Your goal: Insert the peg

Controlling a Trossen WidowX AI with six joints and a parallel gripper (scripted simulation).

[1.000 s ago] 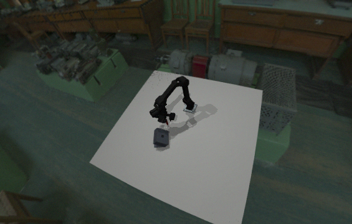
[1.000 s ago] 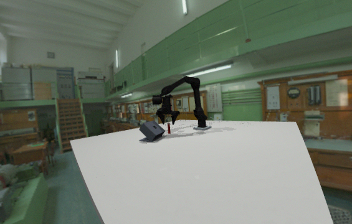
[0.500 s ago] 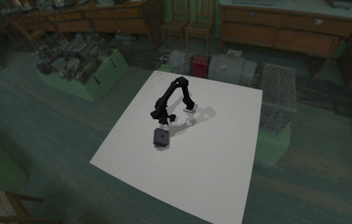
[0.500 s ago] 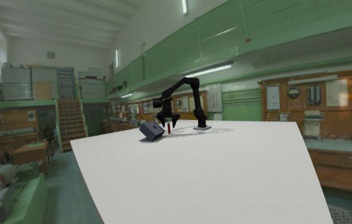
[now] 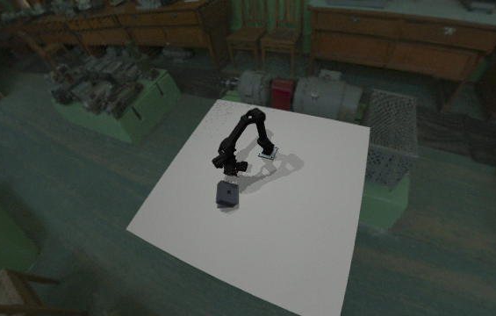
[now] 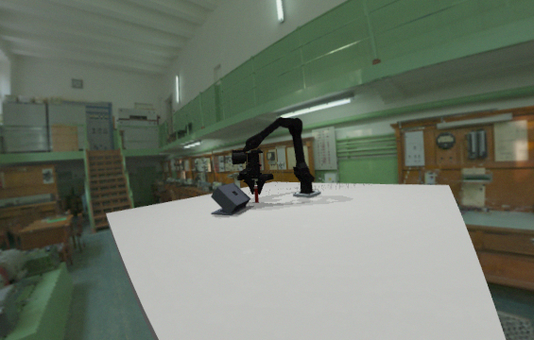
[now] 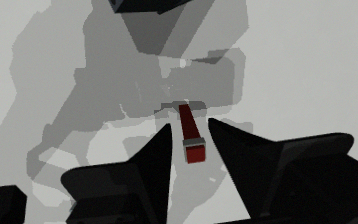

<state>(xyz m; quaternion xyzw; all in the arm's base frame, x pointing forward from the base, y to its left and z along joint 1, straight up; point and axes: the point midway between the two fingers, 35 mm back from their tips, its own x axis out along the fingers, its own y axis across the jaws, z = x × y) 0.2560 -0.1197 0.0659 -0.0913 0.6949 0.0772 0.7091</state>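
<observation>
A slim red peg (image 6: 256, 195) (image 7: 196, 154) with square sides and a grey band near its top stands upright on the table. My gripper (image 5: 233, 175) (image 6: 256, 189) (image 7: 189, 124) points down around it, fingers partly closed. In the wrist view a gap shows on each side of the peg, so the gripper is open and not clamped on it. The dark grey sloped block (image 5: 223, 198) (image 6: 229, 200) stands close beside the peg, with one small dark hole (image 5: 229, 191) (image 6: 234, 193) in its face. In the wrist view only the block's edge (image 7: 140, 5) shows; its hole is hidden there.
The white table top (image 5: 291, 228) (image 6: 318, 264) carries the arm's base (image 5: 268, 153) (image 6: 306, 194) behind the gripper. The sloped block is the nearest obstacle, on the side of the peg away from the base. Shadows of the arm fall around the peg.
</observation>
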